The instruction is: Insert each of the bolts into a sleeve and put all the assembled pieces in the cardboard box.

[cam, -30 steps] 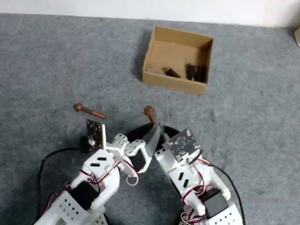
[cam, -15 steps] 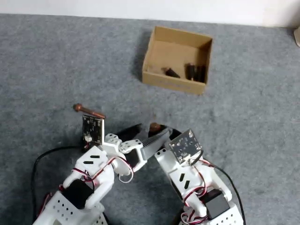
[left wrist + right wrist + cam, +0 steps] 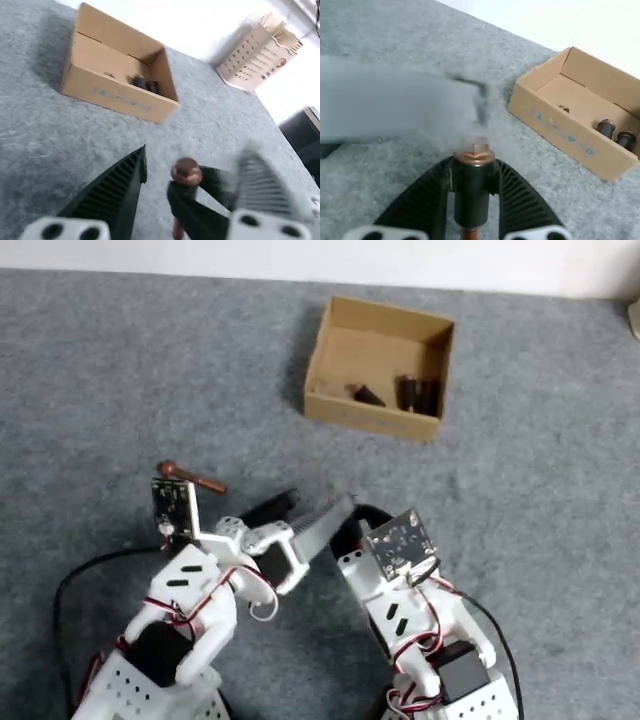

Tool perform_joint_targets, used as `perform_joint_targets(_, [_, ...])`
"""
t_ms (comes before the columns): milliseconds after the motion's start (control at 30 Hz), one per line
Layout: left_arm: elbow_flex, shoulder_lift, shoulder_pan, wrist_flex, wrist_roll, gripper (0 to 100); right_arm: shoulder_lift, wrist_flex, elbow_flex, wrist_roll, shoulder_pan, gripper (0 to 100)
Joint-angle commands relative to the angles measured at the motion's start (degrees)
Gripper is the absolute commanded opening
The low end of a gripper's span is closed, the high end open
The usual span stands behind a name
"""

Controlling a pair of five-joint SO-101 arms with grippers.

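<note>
My right gripper [image 3: 472, 170] is shut on a black sleeve [image 3: 470, 192] held upright, with a copper bolt [image 3: 474, 152] seated in it, head on top. My left gripper [image 3: 195, 155] is open, its fingers [image 3: 117, 192] standing on either side of that bolt head [image 3: 186, 171] without touching it. From above, the left gripper [image 3: 320, 502] covers the right gripper [image 3: 350, 532] and the sleeve. A second bolt [image 3: 190, 477] lies loose on the carpet, left of both grippers. The cardboard box [image 3: 372, 418] stands farther back and holds several dark assembled pieces [image 3: 418, 392].
Grey carpet covers the whole work surface. A cream perforated holder [image 3: 255, 55] stands against the white wall beyond the box. Black cables [image 3: 75, 585] trail by the left arm's base. Open carpet lies between the grippers and the box.
The bolt head has sunk down to the right gripper's sleeve. My left gripper let go of it, opened wide, and its arm moved only a little.
</note>
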Motion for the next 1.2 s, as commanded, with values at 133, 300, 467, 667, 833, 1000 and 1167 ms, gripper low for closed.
perform_joint_targets(133, [-3.0, -0.3, -9.5, -1.1, 0.2, 3, -0.4, -0.7, -0.8, 0.5, 1.1, 0.3])
perform_joint_targets(300, [-3.1, 0.1, -15.8, -1.1, -12.0, 1, -0.3, -3.4, 1.4, 0.1, 3.6, 0.3])
perform_joint_targets(467, [-5.0, 0.3, -16.4, 2.8, -27.7, 1, -0.1, -8.2, 3.8, -3.0, 7.3, 0.3])
perform_joint_targets(667, [-5.1, 0.4, -15.6, 6.2, -43.6, 1, 0.7, -8.1, 3.7, 0.7, 7.1, 0.3])
perform_joint_targets(833, [-1.3, 0.4, -16.7, 0.5, -43.9, 1, 14.5, -8.4, -3.8, 1.0, 8.4, 0.3])
perform_joint_targets(1000, [-0.8, 7.7, -20.3, -5.6, -43.9, 1, 40.0, -8.5, -23.5, 1.0, 13.0, 0.3])
perform_joint_targets(1167, [-3.8, 28.1, -20.9, -16.4, -44.0, 1, 65.8, -8.5, -49.9, 0.7, 17.5, 0.3])
